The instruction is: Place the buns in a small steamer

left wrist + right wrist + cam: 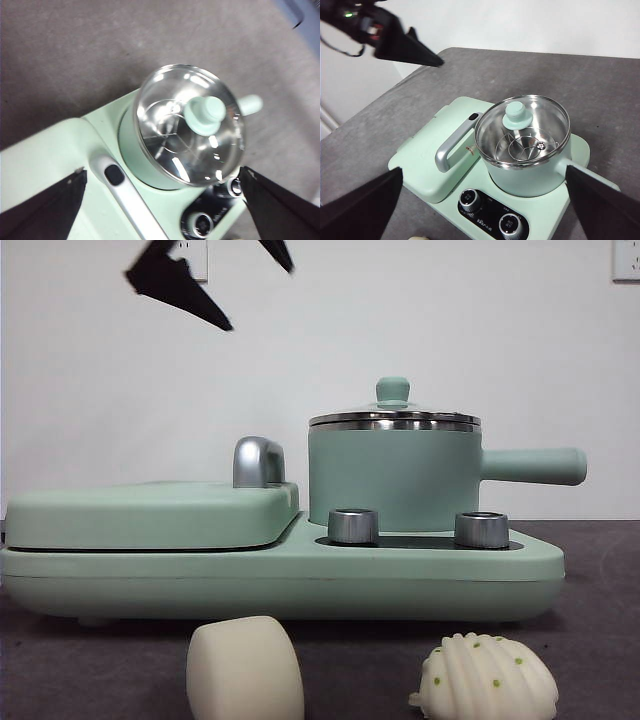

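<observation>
**Lid still on, both buns still waiting on the worktop**

Nothing has gone into the small steamer (394, 472) yet, by the look of it. The mint-green pot sits on the right half of a matching cooker base (280, 575), its straight handle pointing off to the side, and its glass lid (522, 131) with the green knob (204, 115) is seated on the steel rim. Through the glass I can see a bare steel rack and no food.

Both buns lie on the worktop just in front of the base: the smooth cream bun (244, 668) nearer the middle, the ribbed bun with green dots (487, 678) beside it, apart from each other.

The left hand (162, 192) hovers high above the griddle, not yet over the lid, jaws spread wide and holding nothing. The right hand (482, 200) hangs back higher up, also spread wide and empty. I judge that lifting the lid comes first, then two bun transfers, so nearly the whole job is left.

The flat lidded griddle (150, 512) with its silver handle (258, 461) occupies the base's other half. The worktop (600, 90) is a dark grey, felt-like covering; behind it stands a plain white wall (480, 330) with a socket plate at each top corner.
</observation>
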Available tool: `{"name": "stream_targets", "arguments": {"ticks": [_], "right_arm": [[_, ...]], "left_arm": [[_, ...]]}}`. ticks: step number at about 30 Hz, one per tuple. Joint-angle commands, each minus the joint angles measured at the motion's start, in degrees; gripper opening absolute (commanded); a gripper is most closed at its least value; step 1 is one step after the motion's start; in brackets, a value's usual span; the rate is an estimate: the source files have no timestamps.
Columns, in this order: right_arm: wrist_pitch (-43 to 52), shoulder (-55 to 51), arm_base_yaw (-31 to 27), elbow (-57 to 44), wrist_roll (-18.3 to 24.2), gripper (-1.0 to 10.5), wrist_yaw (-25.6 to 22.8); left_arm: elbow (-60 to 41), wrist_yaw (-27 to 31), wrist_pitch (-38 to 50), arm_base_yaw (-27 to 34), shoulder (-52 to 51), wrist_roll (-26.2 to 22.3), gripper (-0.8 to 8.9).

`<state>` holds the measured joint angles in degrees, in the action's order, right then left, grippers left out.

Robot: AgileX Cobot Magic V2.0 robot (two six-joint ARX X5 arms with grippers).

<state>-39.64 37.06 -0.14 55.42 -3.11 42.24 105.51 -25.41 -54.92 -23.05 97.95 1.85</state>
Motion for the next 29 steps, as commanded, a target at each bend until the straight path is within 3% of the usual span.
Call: {"name": "stream_targets", "arguments": {"ticks": [1, 11, 22, 25, 29], "right_arm": [[0.6, 0.3, 0.1, 0.9, 0.5, 5.2, 0.2], [0.6, 0.3, 0.1, 0.9, 0.5, 5.2, 0.2], [0.5, 1.9, 0.1, 0.9, 0.5, 5.2, 0.2], [0.5, 1.8, 0.1, 0.9, 0.5, 5.2, 0.2], [0.3, 1.8, 0.1, 0.9, 0.5, 5.2, 0.2]], "left_arm": [[10.9, 3.8, -5.6, -2.6, 7.1, -3.5, 4.96], [33.7, 9.6, -14.9, -9.4, 22.9, -3.5, 4.94], [35.8, 13.7, -14.4, -16.2, 27.4, -4.3, 4.54], [35.8, 13.9, -14.5, -16.9, 28.8, -4.7, 3.98], [35.8, 14.0, -15.0, -17.2, 30.1, -4.9, 3.96]]}}
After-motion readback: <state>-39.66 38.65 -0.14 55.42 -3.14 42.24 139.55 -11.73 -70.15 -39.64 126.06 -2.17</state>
